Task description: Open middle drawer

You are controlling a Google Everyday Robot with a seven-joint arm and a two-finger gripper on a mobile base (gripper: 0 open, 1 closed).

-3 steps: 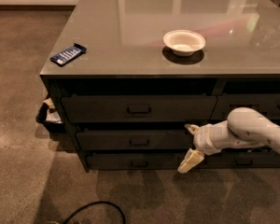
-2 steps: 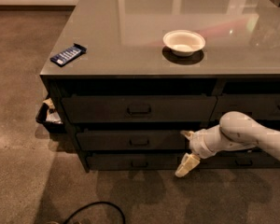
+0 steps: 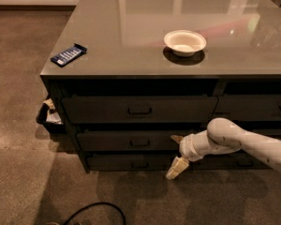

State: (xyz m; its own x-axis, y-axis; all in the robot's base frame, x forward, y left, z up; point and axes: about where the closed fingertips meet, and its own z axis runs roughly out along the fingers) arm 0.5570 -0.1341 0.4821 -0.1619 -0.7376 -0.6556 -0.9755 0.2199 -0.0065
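Observation:
The middle drawer (image 3: 112,141) is the dark grey front between a taller drawer (image 3: 103,109) above and a slim drawer (image 3: 117,162) below. It looks shut, with a small dark loop handle (image 3: 139,143) at its centre. My gripper (image 3: 174,153) is on a white arm reaching in from the right. It hangs in front of the right part of the middle and bottom drawer fronts, a short way right of the handle and not touching it. Its tan fingers (image 3: 176,168) are spread apart one above the other and hold nothing.
A white bowl (image 3: 184,42) and a blue packet (image 3: 68,55) lie on the grey countertop (image 3: 131,22). A second column of drawers (image 3: 253,108) is at the right. A dark bin with rubbish (image 3: 48,116) stands at the cabinet's left side. A black cable (image 3: 96,211) lies on the floor.
My gripper has moved left and slightly down along the drawer fronts, closer to the middle drawer's handle. The drawers have not moved.

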